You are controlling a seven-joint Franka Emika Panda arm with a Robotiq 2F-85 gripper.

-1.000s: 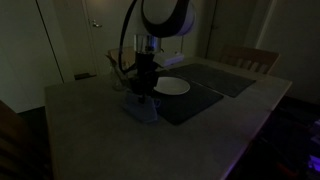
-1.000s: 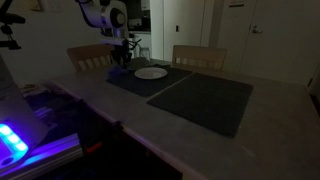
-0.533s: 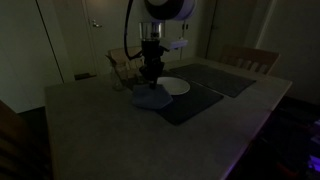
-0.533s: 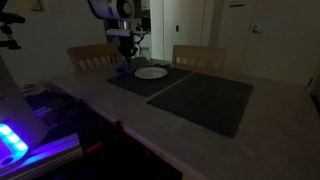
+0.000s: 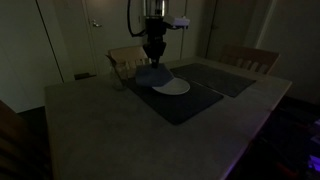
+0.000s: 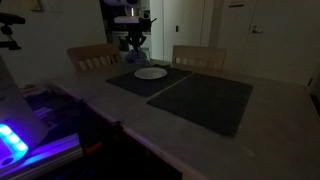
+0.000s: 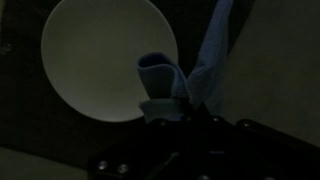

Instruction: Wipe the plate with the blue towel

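Observation:
The room is very dark. A white round plate (image 5: 174,87) lies on a dark placemat (image 5: 185,103) and shows in both exterior views (image 6: 151,72) and in the wrist view (image 7: 100,60). My gripper (image 5: 153,56) is shut on the blue towel (image 5: 151,73), which hangs from it above the plate's edge. In the wrist view the towel (image 7: 190,75) drapes down over the plate's right side. The fingertips are hidden in shadow.
A second dark placemat (image 5: 232,78) lies farther along the grey table (image 5: 100,130). Wooden chairs (image 5: 250,58) stand at the table's far edge. A larger placemat (image 6: 205,100) shows nearer the camera in an exterior view.
My gripper has lifted the blue towel off the table and carried it up and over toward the plate.

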